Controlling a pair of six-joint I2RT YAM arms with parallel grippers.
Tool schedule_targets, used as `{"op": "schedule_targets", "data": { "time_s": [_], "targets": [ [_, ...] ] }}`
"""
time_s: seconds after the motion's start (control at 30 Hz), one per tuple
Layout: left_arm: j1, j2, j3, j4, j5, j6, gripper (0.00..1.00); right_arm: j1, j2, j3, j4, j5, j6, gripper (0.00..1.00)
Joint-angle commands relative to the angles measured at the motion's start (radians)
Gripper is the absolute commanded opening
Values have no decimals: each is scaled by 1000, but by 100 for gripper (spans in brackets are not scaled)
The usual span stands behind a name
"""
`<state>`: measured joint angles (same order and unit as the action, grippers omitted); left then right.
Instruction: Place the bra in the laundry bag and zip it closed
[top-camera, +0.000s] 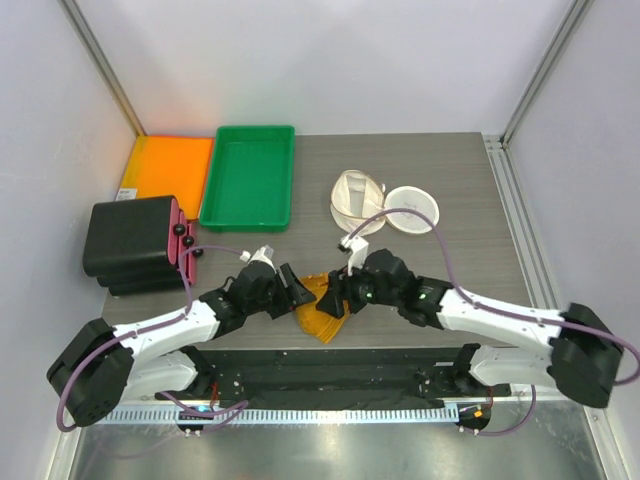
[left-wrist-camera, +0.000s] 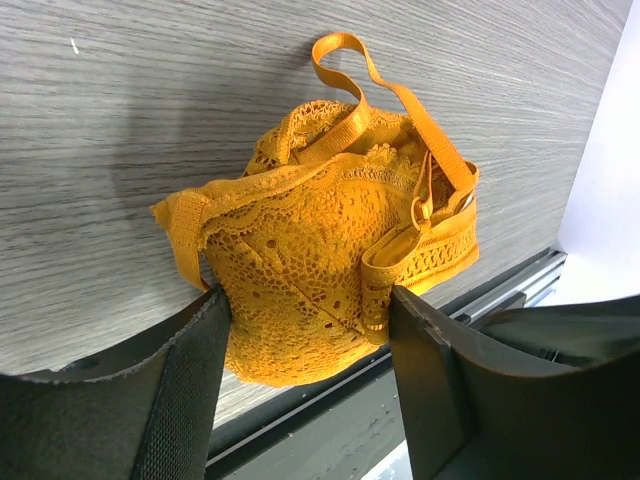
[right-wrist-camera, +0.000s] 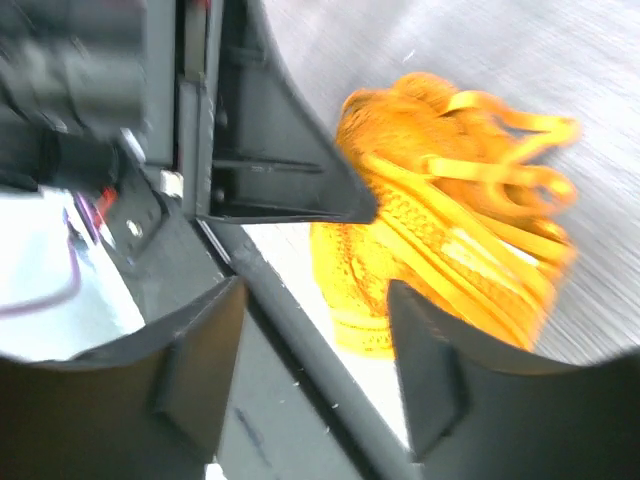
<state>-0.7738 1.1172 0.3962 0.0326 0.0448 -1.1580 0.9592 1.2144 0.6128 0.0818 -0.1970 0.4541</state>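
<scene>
Lying place: the bra (top-camera: 322, 312) is a bunched-up orange-yellow lace heap at 6 o'clock on the surface (top-camera: 450, 170), right by the near edge.
Straps: one thin strap makes a loop that sticks out from the heap toward 12 o'clock in the left wrist view.
Left end effector (left-wrist-camera: 308, 300): it sits at 9 o'clock of the bra and is partly open. One of its fingers (left-wrist-camera: 190, 390) is on each side of the heap, and the lace touches both. I cannot tell if it is squeezing the bra.
Right end effector (top-camera: 336, 295): it sits at 1 o'clock of the bra and is partly open, with nothing between its fingers. Its own view is blurry, and the bra lies just past the fingertips.
Laundry bag (top-camera: 358, 197): this cream-white mesh pouch is at 1 o'clock from the bra, well apart from it.
Lid (top-camera: 411, 209): the round flap lies flat at 3 o'clock of the pouch, touching it.
Green tray (top-camera: 248, 175): at 11 o'clock from the bra, near the far edge.
Orange tray (top-camera: 165, 165): just beside the green tray, at its 9 o'clock.
Black box (top-camera: 133, 238): at 6 o'clock of the orange tray, by the left edge.
</scene>
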Motion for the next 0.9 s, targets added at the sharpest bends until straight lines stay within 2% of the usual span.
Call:
{"op": "schedule_targets", "data": {
  "time_s": [0.0,0.03,0.07,0.1,0.13,0.2,0.27,0.47,0.63,0.7,0.77,0.87],
  "targets": [
    [4,-10,20,12,6,24,61,-83,-148,84,-270,163,112,76],
    [4,-7,20,16,7,26,61,-188,-174,73,-299,98,123,81],
    [4,-8,20,18,10,29,61,-241,-187,58,-294,47,129,85],
    [4,-10,17,20,15,32,61,-299,-193,18,-277,4,144,95],
    [4,-13,15,21,17,32,61,-342,-188,-2,-220,-107,152,100],
    [4,-19,13,24,13,34,61,-428,-159,-54,-127,-232,146,100],
    [4,-28,9,24,6,34,60,-451,-70,-68,-7,-344,141,100],
    [4,-42,-14,29,-3,38,60,-474,127,-171,409,-461,196,100],
    [4,-40,-33,56,-2,34,59,-481,289,-245,818,-585,345,100],
    [4,-39,-31,55,-5,43,59,-478,391,-254,878,-602,356,100],
    [4,-40,-28,53,-2,46,59,-471,418,-268,972,-611,400,100],
    [4,-53,-26,44,-5,50,58,-421,458,-271,1003,-598,403,100]
  ]
}}
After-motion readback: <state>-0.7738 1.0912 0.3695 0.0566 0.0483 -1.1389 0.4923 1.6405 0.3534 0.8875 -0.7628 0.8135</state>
